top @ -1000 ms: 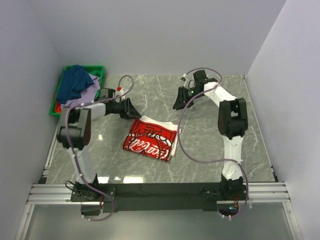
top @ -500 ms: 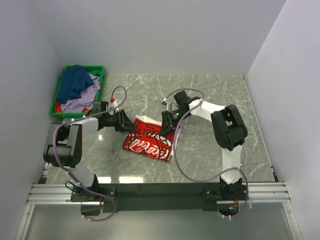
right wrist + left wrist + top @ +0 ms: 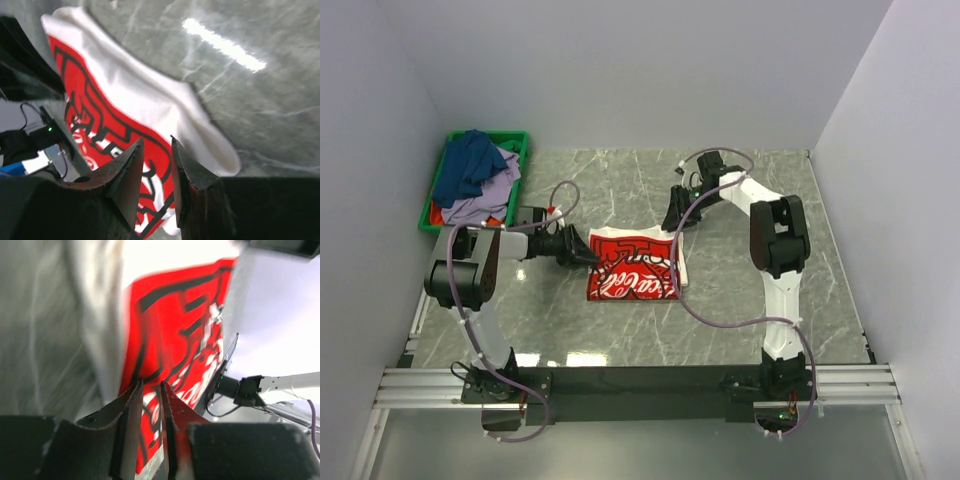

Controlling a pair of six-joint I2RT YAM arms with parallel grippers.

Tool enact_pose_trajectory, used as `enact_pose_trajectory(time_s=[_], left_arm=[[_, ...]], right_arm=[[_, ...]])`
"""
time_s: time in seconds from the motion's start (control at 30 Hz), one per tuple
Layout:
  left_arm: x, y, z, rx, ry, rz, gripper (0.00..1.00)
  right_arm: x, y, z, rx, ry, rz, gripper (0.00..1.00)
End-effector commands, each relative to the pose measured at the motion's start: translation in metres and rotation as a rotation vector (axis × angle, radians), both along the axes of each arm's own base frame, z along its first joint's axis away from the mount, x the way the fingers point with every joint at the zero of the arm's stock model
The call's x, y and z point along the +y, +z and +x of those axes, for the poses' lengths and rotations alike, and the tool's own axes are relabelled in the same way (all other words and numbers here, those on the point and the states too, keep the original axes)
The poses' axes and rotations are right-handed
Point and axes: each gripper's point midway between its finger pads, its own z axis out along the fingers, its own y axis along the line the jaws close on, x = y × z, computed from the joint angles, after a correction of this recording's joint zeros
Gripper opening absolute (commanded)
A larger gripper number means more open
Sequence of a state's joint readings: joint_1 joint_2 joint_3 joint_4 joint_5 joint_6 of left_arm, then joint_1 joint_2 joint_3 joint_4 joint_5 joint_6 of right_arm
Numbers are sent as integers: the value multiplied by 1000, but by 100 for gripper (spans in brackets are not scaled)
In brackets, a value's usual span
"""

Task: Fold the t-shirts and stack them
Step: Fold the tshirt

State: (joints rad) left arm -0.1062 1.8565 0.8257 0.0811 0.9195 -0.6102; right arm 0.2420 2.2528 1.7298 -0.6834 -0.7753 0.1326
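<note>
A folded white t-shirt [image 3: 635,265] with a big red print lies flat mid-table, its edges square to the table. My left gripper [image 3: 590,254] is low at its left edge. In the left wrist view the gripper [image 3: 151,384] keeps a narrow gap between its jaws, and the red print [image 3: 175,330] shows behind it. My right gripper [image 3: 672,218] hovers at the shirt's far right corner. In the right wrist view the gripper [image 3: 156,140] stands open over the shirt [image 3: 125,95] with nothing between its fingers. Dark blue [image 3: 465,165], lavender [image 3: 485,195] and red [image 3: 438,213] t-shirts lie heaped at the far left.
The heap sits in a green plastic crate [image 3: 490,135] in the far left corner, against the left wall. Grey marble tabletop [image 3: 770,290] surrounds the folded shirt. White walls close in the back and both sides. Cables loop from both arms.
The folded shirt has turned from a tilt to lie square and shifted right. The right gripper pulled back from the shirt's middle to its far right corner. The left gripper advanced to the left edge, jaws narrowing.
</note>
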Motion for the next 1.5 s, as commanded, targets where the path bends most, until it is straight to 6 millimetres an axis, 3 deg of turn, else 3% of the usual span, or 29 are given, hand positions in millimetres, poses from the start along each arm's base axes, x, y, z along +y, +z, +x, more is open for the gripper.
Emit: enact_pose_trajectory(time_s=[0.0, 0.03, 0.07, 0.13, 0.2, 0.27, 0.4, 0.43, 0.5, 0.57, 0.6, 0.67, 0.77, 0.83, 0.87, 0.93, 0.97, 1.0, 1.03, 1.07, 1.1, 1.13, 1.17, 1.23, 1.27, 1.37, 1.47], left_arm=[[-6, 55, 34, -231, -48, -34, 26], [-9, 78, 36, -297, -64, -49, 27], [-12, 88, 37, -329, -74, -57, 27], [-25, 109, 36, -374, -91, -83, 29], [-44, 112, 29, -353, -117, -104, 30], [-55, 109, 28, -350, -128, -109, 31], [-69, 74, 26, -250, -127, -97, 31], [-72, 68, 27, -238, -131, -92, 31], [-75, 44, 27, -189, -139, -49, 30], [-70, 21, 31, -145, -107, 10, 29], [-62, -2, 31, -92, -86, 58, 28], [-52, -20, 30, -58, -65, 75, 27], [-33, -23, 43, -89, -43, 78, 27], [-33, -9, 43, -121, -70, 58, 28], [-38, 15, 40, -207, -130, 30, 28], [-43, 36, 28, -276, -196, 28, 30], [-48, 58, 15, -332, -232, 2, 31], [-50, 67, 9, -339, -240, -15, 32], [-53, 73, 1, -335, -250, -30, 32], [-57, 79, -12, -315, -263, -46, 32], [-59, 79, -18, -303, -265, -50, 31], [-61, 78, -24, -287, -265, -54, 31], [-64, 69, -35, -250, -266, -61, 32], [-62, 51, -42, -190, -248, -40, 31], [-59, 32, -48, -117, -232, -29, 31], [-50, -5, -47, -39, -199, 28, 30], [-35, -36, -40, 19, -181, 83, 30]], right_arm=[[10, 50, -11, -91, 62, 75, 36], [11, 51, -20, -85, 66, 99, 36], [15, 77, -26, -128, 72, 138, 36], [25, 101, -41, -139, 72, 218, 38], [42, 109, -56, -101, 77, 264, 39], [54, 102, -64, -51, 78, 296, 40], [74, 69, -75, 32, 113, 277, 38], [75, 51, -75, 64, 107, 255, 38], [76, 34, -75, 100, 92, 240, 37], [71, 6, -74, 132, 72, 187, 36], [64, -9, -72, 156, 56, 165, 36], [50, -29, -63, 136, 38, 102, 35], [24, -44, -46, 122, 1, 54, 34], [17, -32, -40, 94, 11, 52, 33], [19, -21, -41, 81, 27, 73, 33], [26, 15, -51, 37, 48, 123, 33], [33, 31, -61, 42, 70, 183, 33], [35, 49, -72, 17, 80, 217, 33], [38, 58, -80, 27, 75, 237, 34], [44, 56, -103, 67, 101, 255, 34], [48, 68, -109, 22, 117, 282, 34], [51, 68, -119, 42, 123, 291, 35], [55, 58, -138, 77, 148, 285, 35], [57, 40, -152, 102, 172, 259, 34], [56, 29, -156, 120, 171, 250, 35], [46, -14, -156, 212, 148, 191, 34], [23, -51, -149, 270, 102, 129, 34]])
